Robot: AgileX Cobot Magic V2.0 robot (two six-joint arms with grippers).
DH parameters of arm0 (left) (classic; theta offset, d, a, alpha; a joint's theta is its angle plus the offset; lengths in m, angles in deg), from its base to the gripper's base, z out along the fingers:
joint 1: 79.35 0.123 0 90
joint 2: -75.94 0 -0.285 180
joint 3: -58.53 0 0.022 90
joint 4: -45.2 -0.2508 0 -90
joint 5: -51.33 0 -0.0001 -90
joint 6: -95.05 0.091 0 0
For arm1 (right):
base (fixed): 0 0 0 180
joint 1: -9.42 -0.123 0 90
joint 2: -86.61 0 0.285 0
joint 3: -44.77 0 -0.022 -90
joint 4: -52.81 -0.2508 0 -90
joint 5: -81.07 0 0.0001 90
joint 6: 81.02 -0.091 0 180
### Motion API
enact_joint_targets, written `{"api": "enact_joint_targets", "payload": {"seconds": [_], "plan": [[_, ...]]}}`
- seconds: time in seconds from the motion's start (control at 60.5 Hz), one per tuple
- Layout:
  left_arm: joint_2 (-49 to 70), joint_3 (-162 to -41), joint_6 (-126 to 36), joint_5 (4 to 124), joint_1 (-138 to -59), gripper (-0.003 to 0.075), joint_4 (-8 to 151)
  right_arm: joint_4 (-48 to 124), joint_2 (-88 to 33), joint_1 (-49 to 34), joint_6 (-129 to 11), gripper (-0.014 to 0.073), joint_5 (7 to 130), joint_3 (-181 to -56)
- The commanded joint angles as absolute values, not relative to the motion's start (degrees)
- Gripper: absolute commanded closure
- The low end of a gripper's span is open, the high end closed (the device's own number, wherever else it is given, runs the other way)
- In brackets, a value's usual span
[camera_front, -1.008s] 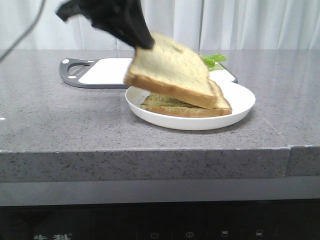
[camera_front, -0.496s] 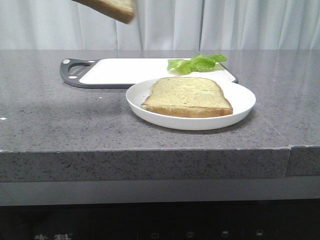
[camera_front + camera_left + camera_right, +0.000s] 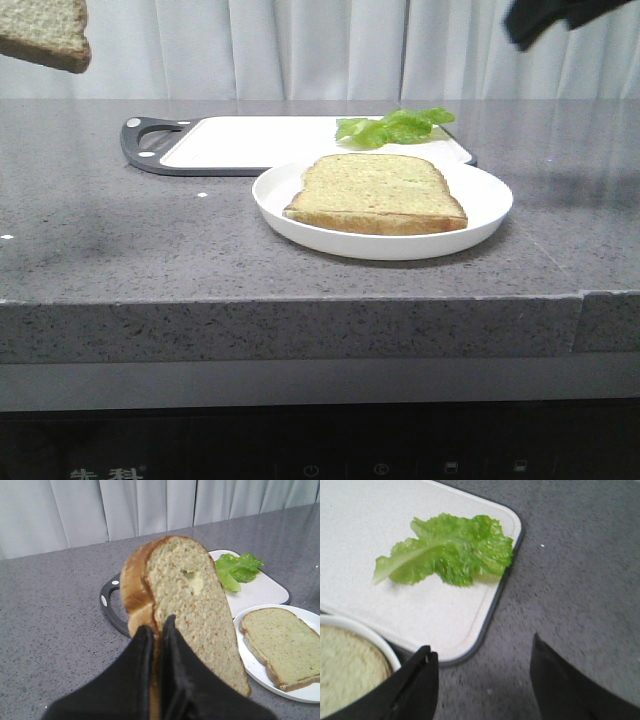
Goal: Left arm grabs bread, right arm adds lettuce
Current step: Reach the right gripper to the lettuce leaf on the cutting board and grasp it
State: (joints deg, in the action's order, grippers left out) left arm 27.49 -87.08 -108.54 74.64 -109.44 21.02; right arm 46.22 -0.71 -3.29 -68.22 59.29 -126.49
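Note:
My left gripper (image 3: 156,622) is shut on the bread (image 3: 185,605), a thick tan slice with brown crust, held high at the far left; a corner of it shows in the front view (image 3: 45,35). A thinner slice (image 3: 378,192) lies on the white plate (image 3: 490,205). The lettuce (image 3: 392,126), a bright green ruffled leaf, lies on the white cutting board (image 3: 250,142) and shows in the right wrist view (image 3: 447,550). My right gripper (image 3: 482,652) is open and empty above the counter beside the board's corner. Part of the right arm (image 3: 555,18) shows at the upper right.
The cutting board has a dark rim and handle (image 3: 145,145) at its left end. The plate stands just in front of the board. Grey speckled counter (image 3: 120,240) spreads to both sides, with its front edge near the camera. White curtains hang behind.
The left gripper has lifted the bread off the plate and carried it up and to the far left. The right arm has come into view at the upper right.

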Motion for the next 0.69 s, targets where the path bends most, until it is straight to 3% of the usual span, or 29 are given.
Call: {"api": "enact_joint_targets", "payload": {"seconds": [0.0, 0.463, 0.512, 0.677], "plan": [[28.04, -88.38, -110.12, 69.92, -109.51, 0.0741, 19.86, 46.42, 4.89, -3.86, -66.96, 0.0161, 59.49, -136.57], [28.04, -88.38, -110.56, 70.02, -109.51, 0.0741, 19.77, 46.42, 35.43, -6.28, -66.63, 0.0168, 38.87, -174.86], [28.04, -88.38, -110.62, 70.02, -109.51, 0.0741, 19.77, 46.42, 36.30, -6.34, -66.63, 0.0200, 37.87, -176.30], [28.04, -88.38, -110.82, 70.02, -109.51, 0.0741, 19.77, 46.42, 36.11, -6.34, -66.63, 0.0426, 37.70, -176.62]]}}
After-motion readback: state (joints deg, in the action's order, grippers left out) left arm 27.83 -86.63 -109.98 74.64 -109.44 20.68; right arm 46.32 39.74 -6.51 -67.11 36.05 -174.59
